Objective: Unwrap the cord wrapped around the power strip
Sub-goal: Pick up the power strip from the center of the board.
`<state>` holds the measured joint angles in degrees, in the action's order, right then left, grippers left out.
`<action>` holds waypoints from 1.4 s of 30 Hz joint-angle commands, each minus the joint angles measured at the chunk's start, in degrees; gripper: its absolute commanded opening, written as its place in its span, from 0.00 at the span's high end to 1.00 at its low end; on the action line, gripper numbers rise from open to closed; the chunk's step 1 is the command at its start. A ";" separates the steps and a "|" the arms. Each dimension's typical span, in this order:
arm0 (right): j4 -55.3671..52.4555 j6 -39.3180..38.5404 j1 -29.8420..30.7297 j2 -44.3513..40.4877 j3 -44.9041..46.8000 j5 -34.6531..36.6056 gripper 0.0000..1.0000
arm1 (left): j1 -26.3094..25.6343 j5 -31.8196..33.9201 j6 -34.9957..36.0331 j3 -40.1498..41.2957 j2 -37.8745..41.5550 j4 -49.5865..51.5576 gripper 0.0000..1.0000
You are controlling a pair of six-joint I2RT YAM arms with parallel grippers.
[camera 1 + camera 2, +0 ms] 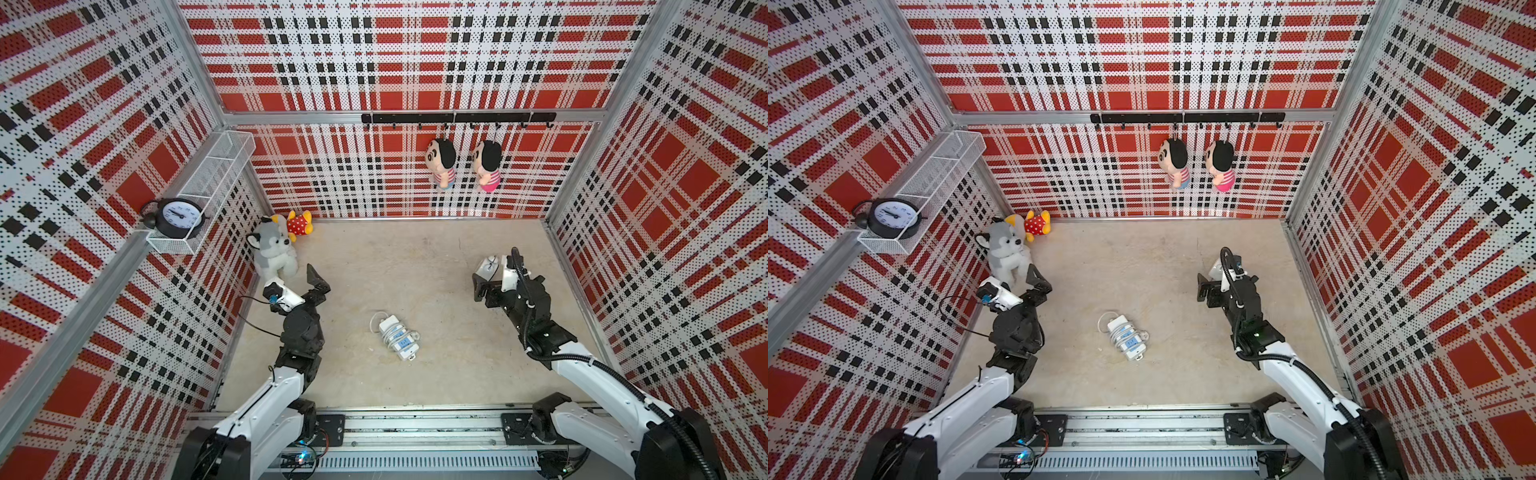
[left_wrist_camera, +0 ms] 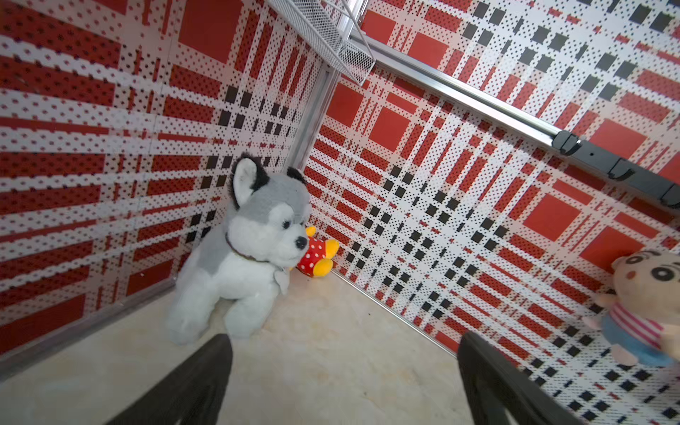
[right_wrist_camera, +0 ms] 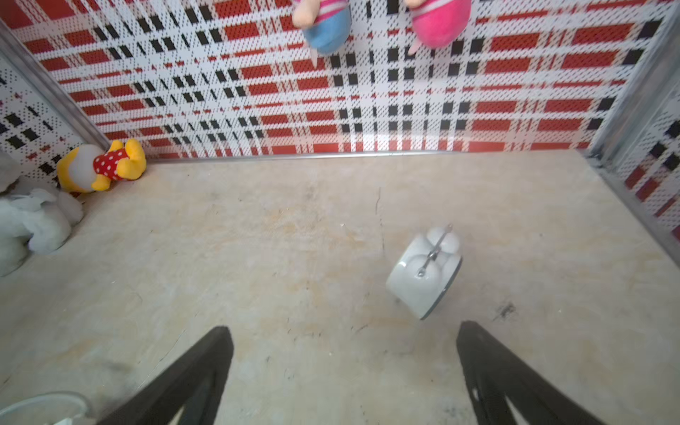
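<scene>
Near edge: arm rail [image 1: 415,426]. Left gripper [image 1: 319,282] spread, empty, beside husky plush [image 1: 272,249]. Centre floor: power strip [image 1: 399,338] flat, cord [image 1: 388,332] wound round it, untouched. Right gripper [image 1: 478,287] spread, empty, near white clock [image 3: 419,279]; probably held clear pending approach.

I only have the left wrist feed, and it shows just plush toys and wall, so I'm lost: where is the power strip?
Observer: The power strip lies on the floor, to the right of the left gripper and nearer the base rail, outside your camera's view.
Operator: Is the cord wound on it?
Observer: Yes. The cord wraps its middle in several turns, with a loop sticking out at the far end.
Operator: Anything near the right arm?
Observer: A white alarm clock sits on the floor just ahead of the open right gripper.
</scene>
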<state>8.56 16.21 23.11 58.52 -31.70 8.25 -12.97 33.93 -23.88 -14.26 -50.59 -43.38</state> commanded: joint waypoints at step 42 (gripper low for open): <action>-6.36 9.83 8.18 5.76 3.13 2.86 0.01 | -44.46 -6.89 -56.94 -19.18 -13.10 68.17 0.02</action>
<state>2.42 25.47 30.85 65.12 -28.56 9.52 -56.73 27.44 -76.95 -30.37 -60.16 22.02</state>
